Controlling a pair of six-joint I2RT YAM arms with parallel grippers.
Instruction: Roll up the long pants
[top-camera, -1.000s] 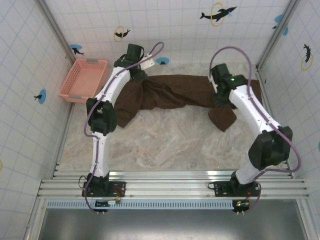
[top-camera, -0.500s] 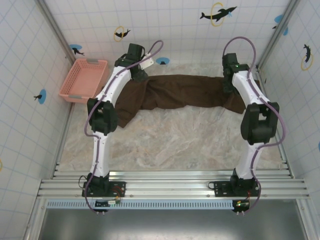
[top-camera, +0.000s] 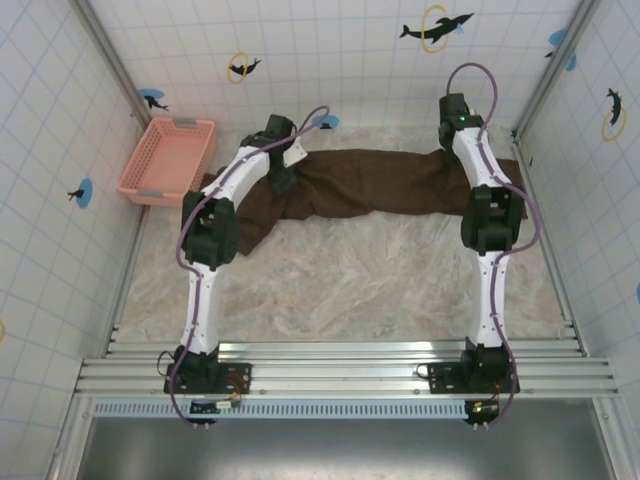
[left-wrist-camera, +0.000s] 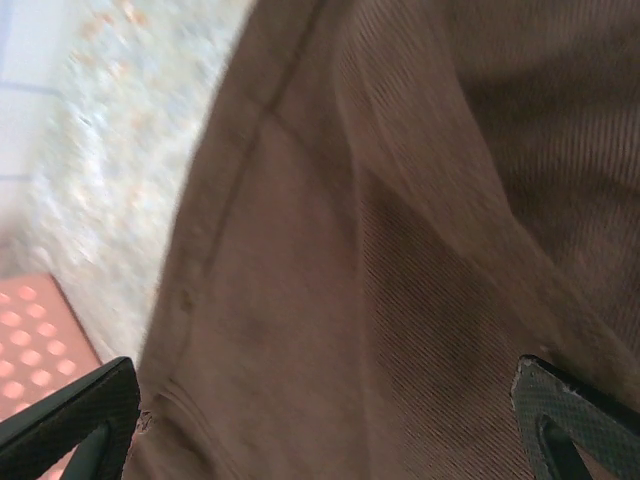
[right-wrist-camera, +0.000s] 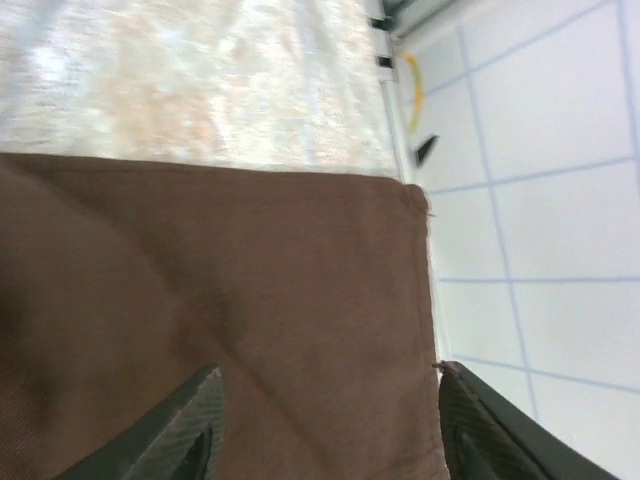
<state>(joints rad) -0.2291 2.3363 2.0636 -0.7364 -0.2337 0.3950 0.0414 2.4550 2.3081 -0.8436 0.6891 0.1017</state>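
Marbled table (top-camera: 340, 290), 1 long pants (top-camera: 370, 185), 1 basket (top-camera: 183, 123), L hand (left-wrist-camera: 320, 410), R hand (right-wrist-camera: 330, 420) both released

Dark brown long pants (top-camera: 365, 183) spread out unrolled across the far side of the bench (top-camera: 340, 290).
The plain, soft fabric lies as one long band from left to right, mostly flat with shallow creases. Its left end is broader, and a flap there hangs toward the near side. The right end finishes in a straight hem, its corner just beside the tiled side wall (right-wrist-camera: 540, 250). Up close the cloth shows a fine ribbed weave and a stitched seam.
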